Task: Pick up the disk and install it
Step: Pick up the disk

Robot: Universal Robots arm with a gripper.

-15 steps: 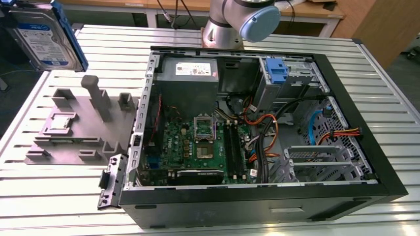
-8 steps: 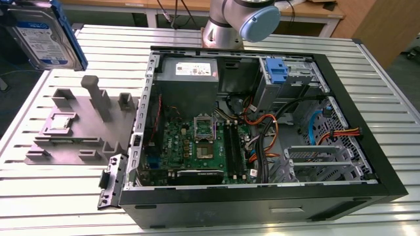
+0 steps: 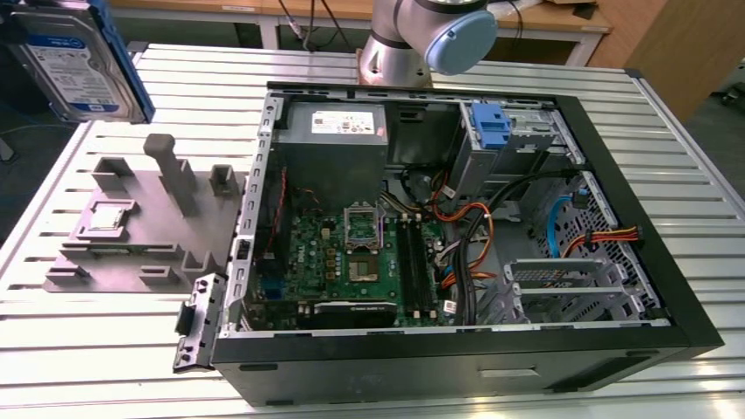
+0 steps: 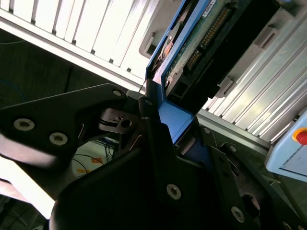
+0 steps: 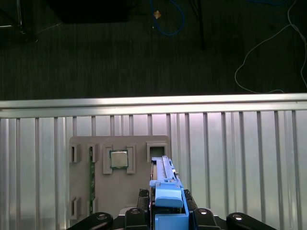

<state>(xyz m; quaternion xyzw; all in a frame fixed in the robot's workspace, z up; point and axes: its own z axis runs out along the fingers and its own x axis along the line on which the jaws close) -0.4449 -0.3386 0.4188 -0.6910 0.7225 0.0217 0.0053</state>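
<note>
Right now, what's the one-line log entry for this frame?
claw: shut on disk | disk: aloft, outside case | case: open, on table

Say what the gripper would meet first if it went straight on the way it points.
Likely the gray tray on the table. The gripper points down at it, and the disk it holds would touch first, near the tray's empty slot. Depth is unclear.

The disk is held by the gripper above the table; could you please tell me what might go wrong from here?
1. The gripper clamps the disk by the end of its blue carrier, so it could tilt or slip.
2. If it drops, it may hit the grey fixture that the first wrist view shows below it.
3. Loose cables cross the open computer case, where the disk could snag.
</note>
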